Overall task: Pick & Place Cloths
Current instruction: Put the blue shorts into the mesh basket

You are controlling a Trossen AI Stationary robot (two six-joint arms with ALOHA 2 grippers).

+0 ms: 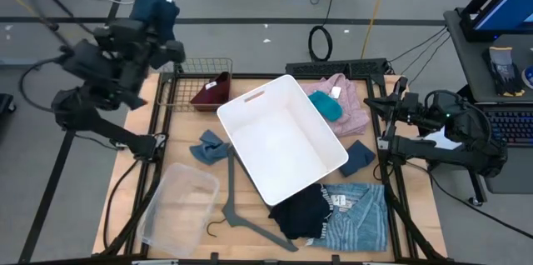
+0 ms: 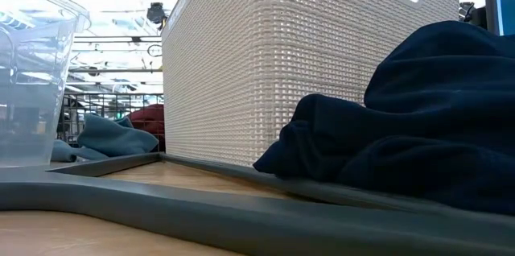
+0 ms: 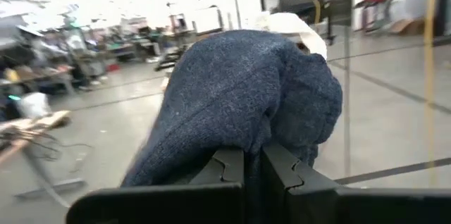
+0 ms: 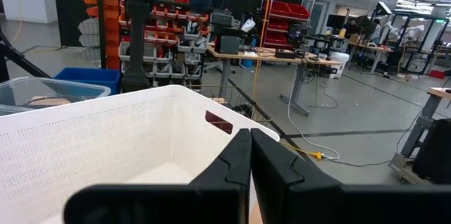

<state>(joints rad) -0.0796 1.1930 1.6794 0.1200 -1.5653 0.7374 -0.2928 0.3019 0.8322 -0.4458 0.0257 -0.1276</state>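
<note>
We see grey plastic hanger (image 1: 250, 219), thin and angular, at near table edge beside crumpled black cloth (image 1: 301, 212) and blue striped shirt (image 1: 360, 215). Mid-table: white perforated basket (image 1: 287, 90), rectangular. Right gripper (image 1: 385, 120) clenched, empty, at table's right edge. Far off, left gripper (image 1: 151, 22) pinches soft navy cloth (image 1: 155, 8) raised beyond table's far-left corner.

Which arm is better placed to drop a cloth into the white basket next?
Left: its gripper already holds the navy cloth, raised beyond the table's far-left corner. The right gripper is shut, empty.

Woven-textured white plastic basket (image 1: 283, 140), matt fabric cloths (image 1: 333, 102), wooden table (image 1: 133, 173).
</note>
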